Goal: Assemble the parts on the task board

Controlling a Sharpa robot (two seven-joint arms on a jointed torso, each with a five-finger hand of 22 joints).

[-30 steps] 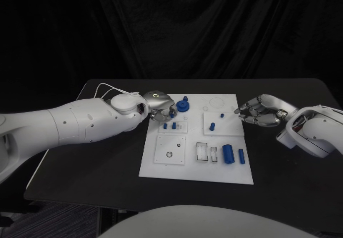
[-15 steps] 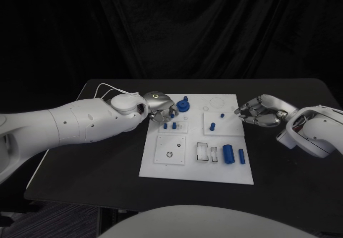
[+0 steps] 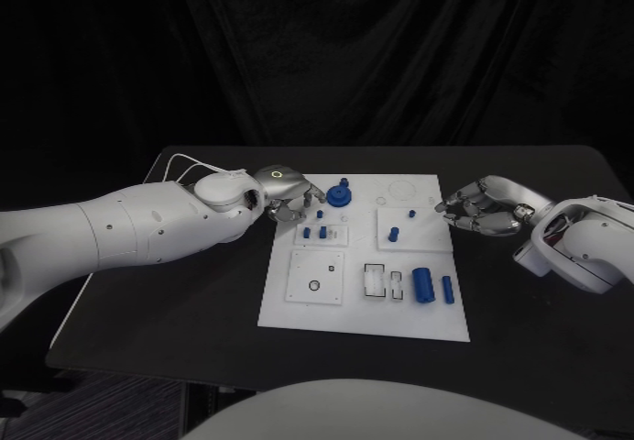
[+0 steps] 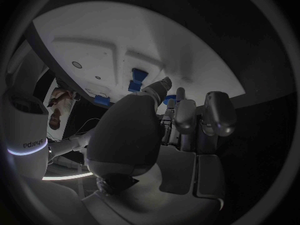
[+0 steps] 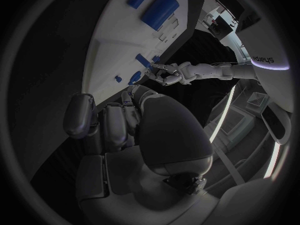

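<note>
Task board (image 3: pixel 370 316) sits mid-table (image 3: pixel 172 312). Left hand (image 3: pixel 293 194) hovers at its far-left corner beside the round blue part (image 3: pixel 340 196), fingers curled, apparently holding nothing. Right hand (image 3: pixel 478 207), just off the far-right edge, is curled up empty too.

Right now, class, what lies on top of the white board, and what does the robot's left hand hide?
On the white board lie a thick blue cylinder, a thinner blue bar, small blue pegs and a blue knob. The left hand covers the board's far left corner; anything beneath stays hidden.
</note>
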